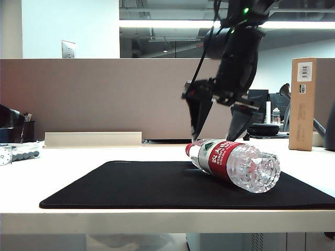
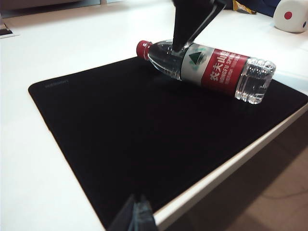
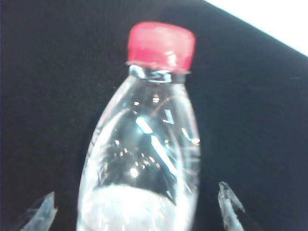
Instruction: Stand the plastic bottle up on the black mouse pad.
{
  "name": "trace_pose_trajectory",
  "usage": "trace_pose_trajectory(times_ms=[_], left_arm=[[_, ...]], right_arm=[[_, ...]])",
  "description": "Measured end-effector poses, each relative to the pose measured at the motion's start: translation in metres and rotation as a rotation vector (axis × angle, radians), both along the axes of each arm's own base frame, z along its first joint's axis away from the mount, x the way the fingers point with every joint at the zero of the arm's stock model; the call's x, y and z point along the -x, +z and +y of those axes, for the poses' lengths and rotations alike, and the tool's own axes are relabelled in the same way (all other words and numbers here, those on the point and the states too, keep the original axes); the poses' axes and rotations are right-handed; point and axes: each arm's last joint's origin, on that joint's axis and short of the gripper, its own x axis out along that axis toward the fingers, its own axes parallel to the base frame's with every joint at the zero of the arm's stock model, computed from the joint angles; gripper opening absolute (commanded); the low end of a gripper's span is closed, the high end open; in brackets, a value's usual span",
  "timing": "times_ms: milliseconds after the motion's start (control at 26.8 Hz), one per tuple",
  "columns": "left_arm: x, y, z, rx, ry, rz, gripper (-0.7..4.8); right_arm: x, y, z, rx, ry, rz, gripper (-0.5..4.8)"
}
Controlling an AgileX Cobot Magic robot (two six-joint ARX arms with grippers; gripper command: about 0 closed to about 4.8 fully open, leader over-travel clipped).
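Observation:
The plastic bottle [image 1: 235,162] lies on its side on the black mouse pad [image 1: 146,183], red cap [image 1: 189,149] toward the far left, base toward the front right. My right gripper [image 1: 212,137] hangs over its shoulder, open, one finger on each side. In the right wrist view the bottle [image 3: 144,159] and its cap [image 3: 161,45] fill the gap of the right gripper [image 3: 134,199], and both clear fingertips [image 3: 226,195] stand apart from it. The left wrist view shows the bottle [image 2: 211,70] across the pad [image 2: 134,130], with my left gripper [image 2: 137,214] shut near the pad's front corner.
A tall cardboard box [image 1: 303,104] stands at the back right. A low beige strip [image 1: 93,139] runs along the partition. A grey fixture [image 1: 21,151] sits at the left edge. A white die-like block [image 2: 291,14] lies beyond the bottle. The table's front edge [image 1: 157,219] is close to the pad.

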Motion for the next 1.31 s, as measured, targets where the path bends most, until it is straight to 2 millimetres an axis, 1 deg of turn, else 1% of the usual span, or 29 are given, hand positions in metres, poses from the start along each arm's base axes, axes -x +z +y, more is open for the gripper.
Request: trace_pose_trajectory(times_ms=[149,336,373,448,560,597,634,672,709,784,858,933,1008,1045,1082,1120,1157,1194,1269,1306], left_arm=[[-0.001,-0.002,0.000,-0.016,0.000,0.022,-0.01],[-0.001,-0.002,0.000,-0.015,0.000,0.021,-0.01],[-0.001,-0.002,0.000,-0.015,0.000,0.022,-0.01],[-0.001,-0.002,0.000,-0.015,0.001,0.021,-0.01],[-0.001,-0.002,0.000,-0.015,0.000,0.021,-0.01],[-0.001,-0.002,0.000,-0.015,0.000,0.021,-0.01],[0.000,-0.002,0.000,-0.015,0.000,0.021,-0.01],[-0.001,-0.002,0.000,-0.015,0.000,0.021,-0.01],[0.000,-0.002,0.000,-0.015,0.000,0.021,-0.01],[0.000,-0.002,0.000,-0.015,0.000,0.021,-0.01],[0.000,-0.002,0.000,-0.015,0.000,0.021,-0.01],[0.000,-0.002,0.000,-0.015,0.000,0.021,-0.01],[0.000,-0.002,0.000,-0.015,0.000,0.021,-0.01],[0.000,-0.002,0.000,-0.015,0.000,0.021,-0.01],[0.000,-0.002,0.000,-0.015,0.000,0.021,-0.01],[0.000,-0.002,0.000,-0.015,0.000,0.021,-0.01],[0.000,-0.002,0.000,-0.015,0.000,0.021,-0.01],[0.000,-0.002,0.000,-0.015,0.000,0.021,-0.01],[0.000,-0.002,0.000,-0.015,0.000,0.021,-0.01],[0.000,-0.002,0.000,-0.014,0.000,0.019,-0.01]], right_arm=[[-0.005,-0.020,0.005,0.063,-0.002,0.017,4.79],[-0.010,-0.030,0.007,0.066,-0.004,0.006,4.79],[-0.012,-0.034,0.008,0.071,-0.004,0.014,4.75],[-0.013,-0.041,0.009,0.079,-0.004,0.027,3.62],[-0.014,-0.040,0.009,0.086,-0.005,0.024,1.06],[-0.014,-0.040,0.009,0.086,-0.005,0.024,0.63],[-0.013,-0.039,0.009,0.085,-0.005,0.023,0.34],[-0.013,-0.039,0.008,0.086,-0.004,0.025,0.25],[-0.013,-0.039,0.008,0.086,-0.004,0.025,-0.05],[-0.013,-0.039,0.009,0.080,-0.003,0.027,-0.08],[-0.012,-0.037,0.008,0.014,0.011,0.049,-0.08],[-0.010,-0.032,0.009,-0.016,0.020,0.039,-0.08],[-0.004,-0.003,0.011,-0.091,0.032,-0.044,-0.08],[0.001,0.023,0.010,-0.147,0.036,-0.126,-0.08],[0.003,0.035,0.009,-0.169,0.038,-0.167,-0.08],[0.009,0.055,0.006,-0.218,0.043,-0.264,-0.08],[0.013,0.062,0.005,-0.243,0.047,-0.316,-0.08],[0.022,0.068,0.001,-0.280,0.047,-0.394,-0.08],[0.037,0.065,-0.006,-0.340,0.039,-0.496,-0.08],[0.050,0.059,-0.012,-0.391,0.031,-0.583,-0.08]])
